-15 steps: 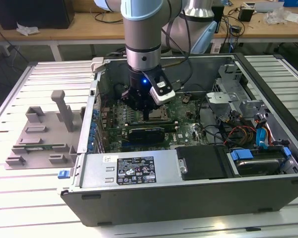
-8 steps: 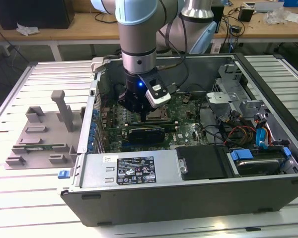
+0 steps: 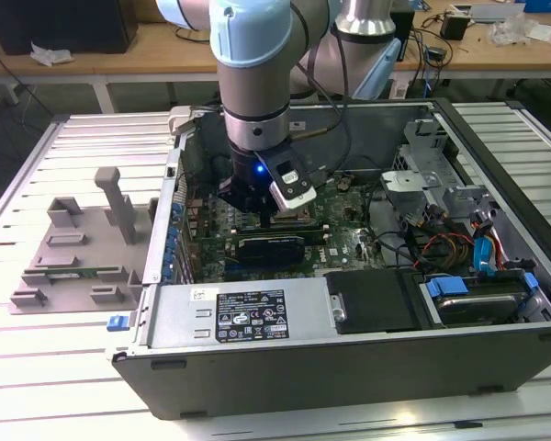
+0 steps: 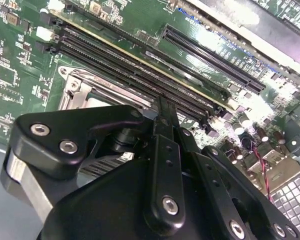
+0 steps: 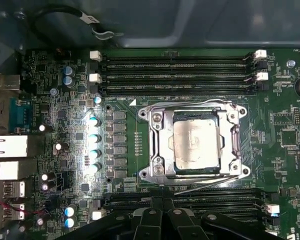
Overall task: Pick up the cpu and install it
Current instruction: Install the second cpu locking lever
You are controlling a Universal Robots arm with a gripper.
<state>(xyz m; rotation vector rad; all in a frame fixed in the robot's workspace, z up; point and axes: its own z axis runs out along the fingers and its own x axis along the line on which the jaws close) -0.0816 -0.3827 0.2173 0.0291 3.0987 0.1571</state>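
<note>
The cpu (image 5: pixel 196 145), a small square chip with a shiny silver-grey top, lies flat inside the motherboard socket (image 5: pixel 155 150), within its metal frame. My gripper (image 5: pixel 162 196) hovers just beside the socket, over the memory slots, with its black fingers (image 4: pixel 163 117) pressed together and nothing between them. In the second wrist view a corner of the socket frame (image 4: pixel 72 90) shows past the gripper body. In the exterior view the gripper (image 3: pixel 255 211) reaches down into the open computer case (image 3: pixel 257 367), above the motherboard.
Memory slots (image 5: pixel 180 75) run along both sides of the socket. A black expansion card (image 3: pixel 271 246) and the power supply (image 3: pixel 248 312) lie near the front wall. Cables and a drive (image 3: pixel 468 294) crowd the exterior view's right. A grey fixture tray (image 3: pixel 73 248) sits outside the case.
</note>
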